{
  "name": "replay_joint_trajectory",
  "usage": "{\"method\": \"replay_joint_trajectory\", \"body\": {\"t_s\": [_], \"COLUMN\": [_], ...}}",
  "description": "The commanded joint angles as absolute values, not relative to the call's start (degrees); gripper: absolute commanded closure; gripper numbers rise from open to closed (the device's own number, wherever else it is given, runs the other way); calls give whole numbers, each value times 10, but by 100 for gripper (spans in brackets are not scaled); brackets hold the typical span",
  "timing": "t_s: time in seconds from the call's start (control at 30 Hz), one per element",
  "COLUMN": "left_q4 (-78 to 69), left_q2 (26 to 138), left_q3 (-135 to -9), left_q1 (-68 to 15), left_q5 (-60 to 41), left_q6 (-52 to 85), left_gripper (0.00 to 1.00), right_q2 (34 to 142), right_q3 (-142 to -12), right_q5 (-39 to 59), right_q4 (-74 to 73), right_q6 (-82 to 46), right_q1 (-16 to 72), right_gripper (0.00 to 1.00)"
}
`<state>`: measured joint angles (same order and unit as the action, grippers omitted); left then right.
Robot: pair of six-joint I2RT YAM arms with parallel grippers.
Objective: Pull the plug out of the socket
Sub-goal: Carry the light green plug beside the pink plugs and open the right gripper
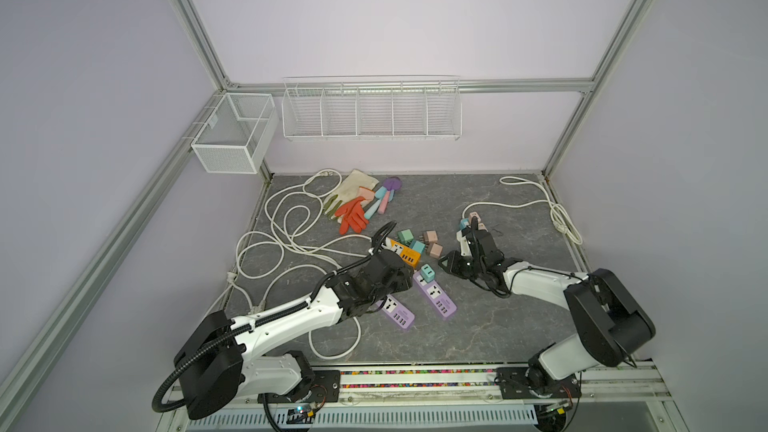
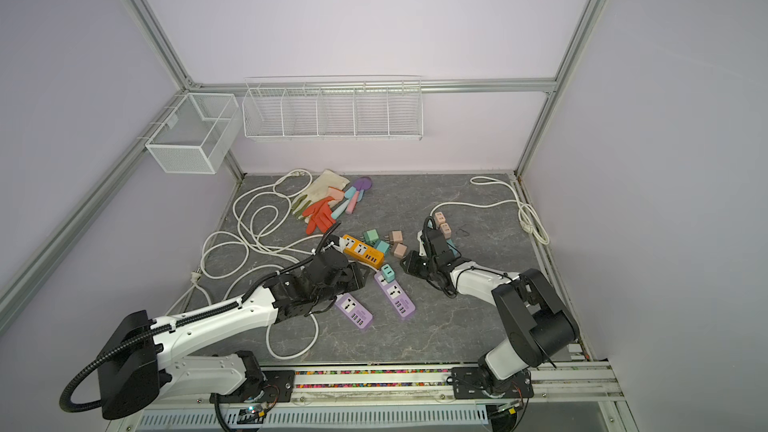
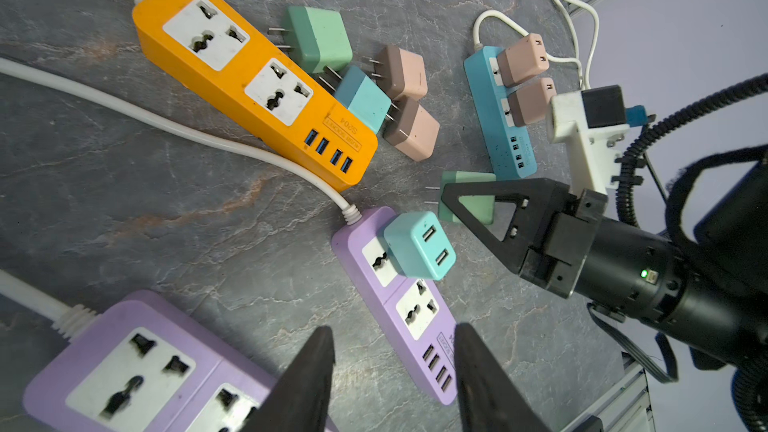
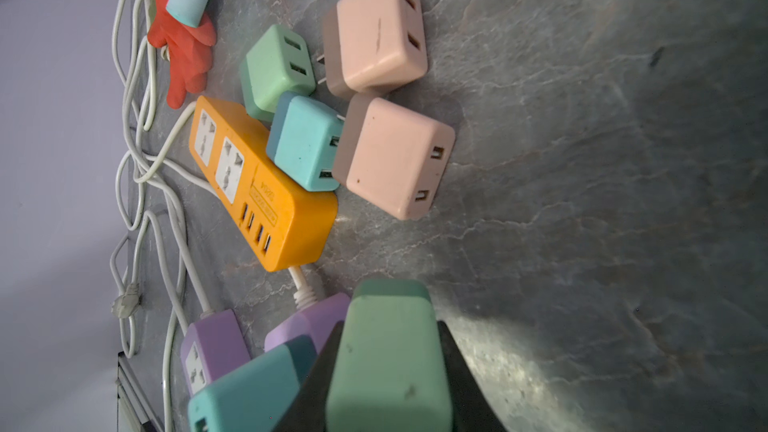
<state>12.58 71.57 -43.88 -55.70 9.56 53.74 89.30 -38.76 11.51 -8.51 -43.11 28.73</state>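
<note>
Two-armed work low over the cluttered grey table. At the right gripper: clamps a mint plug, prongs clear of every socket. At the left gripper: stands parted and empty above the USB end of the purple strip. Farther along that strip's long axis, toward the cord end: a teal plug, seated in its socket. Likely falls to the free left gripper; calls for a pull straight off the strip's face.

The green plug is matt plastic; the orange power strip looks glossier.
</note>
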Motion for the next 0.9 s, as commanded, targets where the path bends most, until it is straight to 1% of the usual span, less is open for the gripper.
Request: {"method": "replay_joint_trajectory", "body": {"t_s": [0.0,0.3,0.47,0.53,0.63,0.87], "left_q4": [140,148,139,139,138,122], "left_q2": [702,695,689,690,690,694], "left_q3": [-425,-423,-414,-414,-414,-410], "left_q1": [-550,-541,-541,-540,-540,-541], "left_q5": [87,87,90,92,92,83], "left_q6": [526,534,545,548,555,573], "left_gripper": [50,50,50,49,49,49], "right_q2": [910,947,942,941,927,850], "right_q3": [-382,-363,-354,-355,-350,-341], "right_q5": [98,97,88,95,101,68], "right_q4": [-121,-147,-143,-137,-130,-48], "right_q6": [-449,-456,-449,-448,-444,-412], "right_q1": [292,292,291,287,284,281], "right_gripper": [72,65,53,45,41,30]}}
